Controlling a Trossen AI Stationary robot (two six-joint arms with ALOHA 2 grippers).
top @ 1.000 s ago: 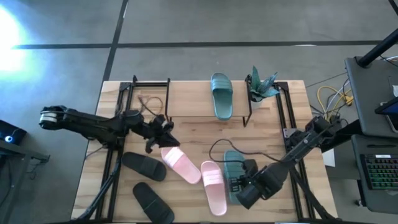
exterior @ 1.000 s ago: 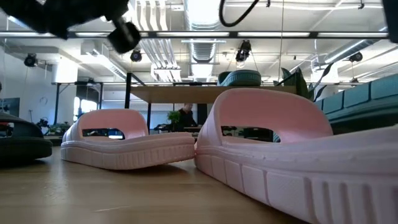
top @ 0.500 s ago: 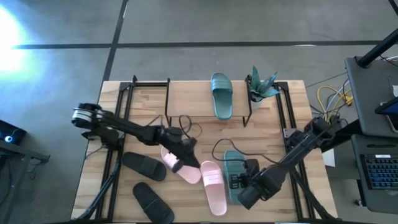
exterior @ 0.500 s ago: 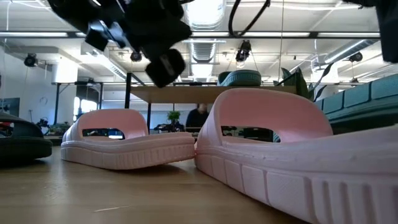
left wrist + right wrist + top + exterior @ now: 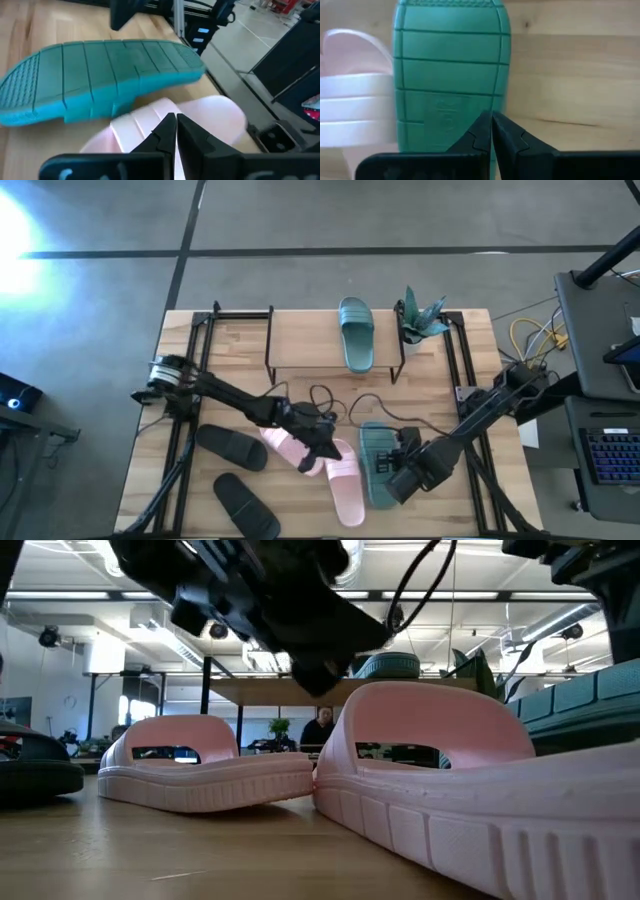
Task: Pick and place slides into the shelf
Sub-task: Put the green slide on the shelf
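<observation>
Scanning from the table's left edge: two black slides (image 5: 231,447) (image 5: 244,505) sit near the front-left corner, untouched.

Next we see the left gripper (image 5: 325,448) reaching toward the table's middle, fingers pressed together, holding nothing. It hangs right over the two pink slides: the nearer one (image 5: 290,444) runs diagonally from the arm side toward the front, the other (image 5: 343,478) lies almost front-to-back, the two touching or nearly so. In the left wrist view its shut fingertips (image 5: 175,125) point at a pink strap (image 5: 200,117), with the teal sole just beyond.

That teal slide (image 5: 375,463) lies just to the right of the second pink one, long axis front-to-back, sole side showing in the wrist views. The right gripper (image 5: 405,464) sits over it, fingers also closed and empty; the right wrist view shows them above the sole (image 5: 451,75), roughly along its length.

Back-centre, the shelf (image 5: 310,340) carries one teal slide (image 5: 356,332) near its right end; the rest of the board is free.

We judge the left arm nearer to pink and the right nearer to teal. Either must spread its fingers before gripping.
</observation>
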